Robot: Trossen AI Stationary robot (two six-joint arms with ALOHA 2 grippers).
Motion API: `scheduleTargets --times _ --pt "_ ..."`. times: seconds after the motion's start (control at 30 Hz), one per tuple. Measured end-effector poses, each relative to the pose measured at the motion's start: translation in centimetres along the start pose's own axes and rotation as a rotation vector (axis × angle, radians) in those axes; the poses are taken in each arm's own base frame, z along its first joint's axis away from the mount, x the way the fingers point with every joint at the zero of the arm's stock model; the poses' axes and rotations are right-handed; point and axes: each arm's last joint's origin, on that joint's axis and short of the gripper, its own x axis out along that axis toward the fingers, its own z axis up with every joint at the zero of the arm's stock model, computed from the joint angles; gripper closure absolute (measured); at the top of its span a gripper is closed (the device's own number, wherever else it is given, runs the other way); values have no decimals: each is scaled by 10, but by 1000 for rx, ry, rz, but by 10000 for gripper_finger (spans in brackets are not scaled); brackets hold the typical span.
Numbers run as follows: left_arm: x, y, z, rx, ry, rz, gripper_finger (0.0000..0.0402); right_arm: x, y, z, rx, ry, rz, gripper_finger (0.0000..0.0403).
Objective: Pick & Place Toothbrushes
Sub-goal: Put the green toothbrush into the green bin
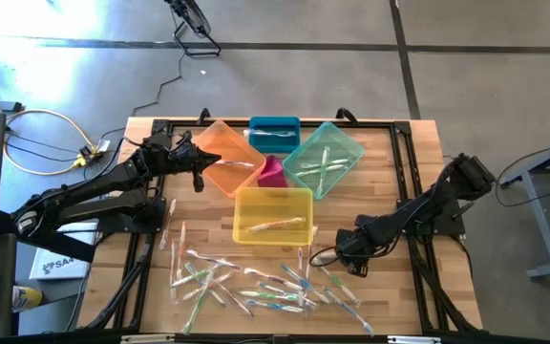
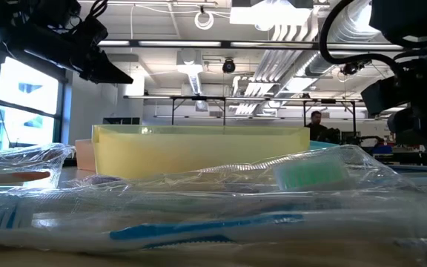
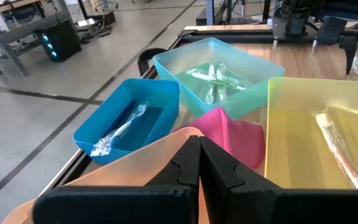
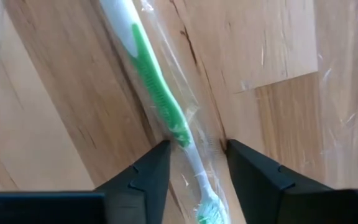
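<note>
Room: a concrete floor with taped lines around the counter (image 1: 409,153), cables and a grey desk at the edges; beyond it a workshop with ceiling ducts and strip lights, and a person seated far back. Counter: pale wood planks in a black frame, carrying five bins in a cluster, namely a yellow bin (image 1: 273,213), an orange bin (image 1: 220,158), a teal bin (image 1: 323,159), a blue bin (image 1: 274,133) and a small pink bin (image 1: 272,172). Toothbrushes (image 1: 256,287): most lie wrapped and scattered along the near edge of the counter; a few already rest in the yellow, orange, teal and blue bins. Left tool (image 1: 199,177): fingers pressed together, empty, hanging over the orange bin. Right tool (image 4: 196,165): low over the scatter beside the yellow bin, fingers parted either side of a green toothbrush (image 4: 154,81) lying flat in its wrapper, not yet clamped. Step in hand, by judgement: the pick. The next move likely calls for closing squarely on the thin handle, lifting clear of neighbouring wrappers, then carrying to the matching bin.
</note>
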Motion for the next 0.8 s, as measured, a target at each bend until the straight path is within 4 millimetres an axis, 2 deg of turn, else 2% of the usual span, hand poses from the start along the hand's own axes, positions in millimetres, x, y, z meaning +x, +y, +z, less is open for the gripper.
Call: scheduleTargets --times 0.27,0.57,0.8 --pt "0 0 0 0 0 -1 401 0 -1 -1 4 10 -14 323" --pt "0 0 0 0 0 -1 401 0 1 -10 -19 48 -48 380" --pt "0 0 0 0 0 0 402 -2 3 -17 41 75 -46 393"
